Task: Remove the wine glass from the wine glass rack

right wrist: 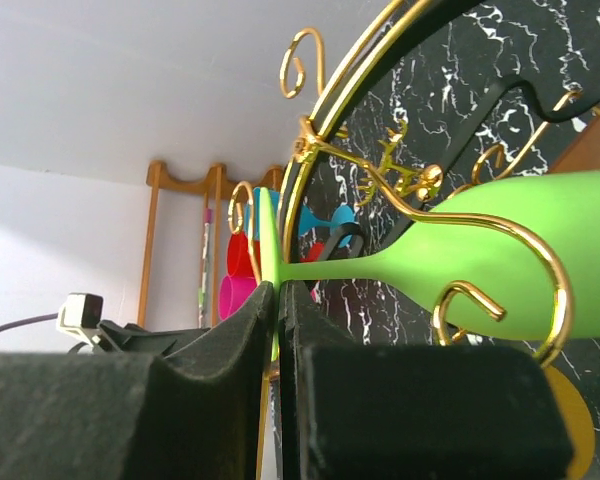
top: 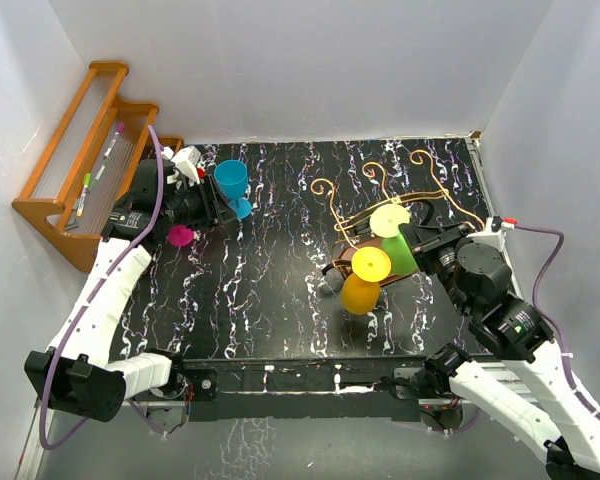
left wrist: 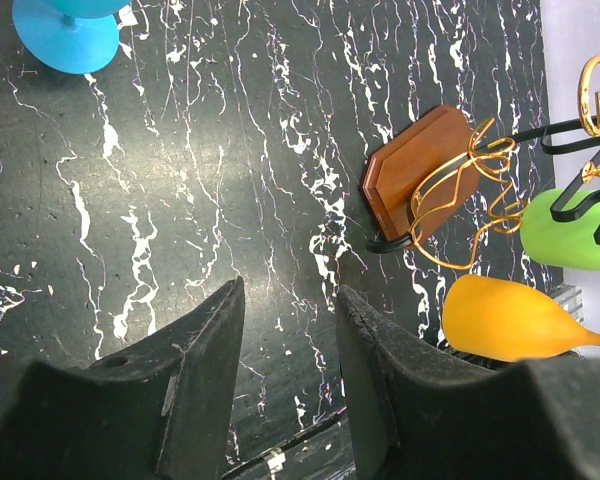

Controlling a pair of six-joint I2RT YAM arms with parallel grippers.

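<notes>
Rack: gold wire wine glass rack on a dark brown wooden base (left wrist: 415,165), standing on the black marbled worktop (top: 260,290).
Glass: lime-green wine glass (right wrist: 520,240), hung in the rack's wires.
Right gripper (right wrist: 277,300): clamped on the glass's foot.
Left gripper (left wrist: 290,300): jaws apart, empty, well apart from the rack.

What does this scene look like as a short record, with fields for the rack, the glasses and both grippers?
rack: gold wire frame on a brown wooden base, right of the table's middle
on rack: green glass and orange glass, both hanging in the wire
right gripper: shut on the rim of the green glass's foot
left gripper: open, empty, over bare table
off rack: blue glass and pink glass, on the left of the table
task state: green glass gripped, not yet off the rack
</notes>
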